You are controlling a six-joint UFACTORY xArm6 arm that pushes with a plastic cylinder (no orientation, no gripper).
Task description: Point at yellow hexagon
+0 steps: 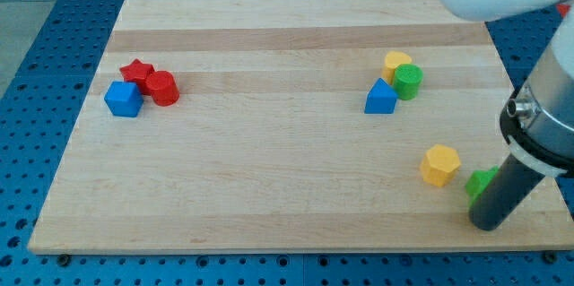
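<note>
In the one camera view, the yellow hexagon (439, 164) is sitting in the lower right of the frame on the wooden tabletop (269, 178), and my tip (487, 225) is resting lower and further right, near it but apart from it, with a green block (481, 182) lying between them and partly hidden behind the rod. There are no jaws on this arm, only the bare rod, so nothing is being clenched or released. The hexagon is looking like a small, stiff, light piece, probably plastic or painted wood, and I am judging that it would be sliding easily on the smooth boards at the slightest nudge; there is no taking hold of it, so the tip should be stopping just beside one flat face. Further up the right side, a yellow block (395, 62), a green cylinder (408, 81) and a blue block (380, 98) are clustering together. At the upper left, a red star (136, 72), a red cylinder (163, 88) and a blue cube (123, 99) are touching.
</note>
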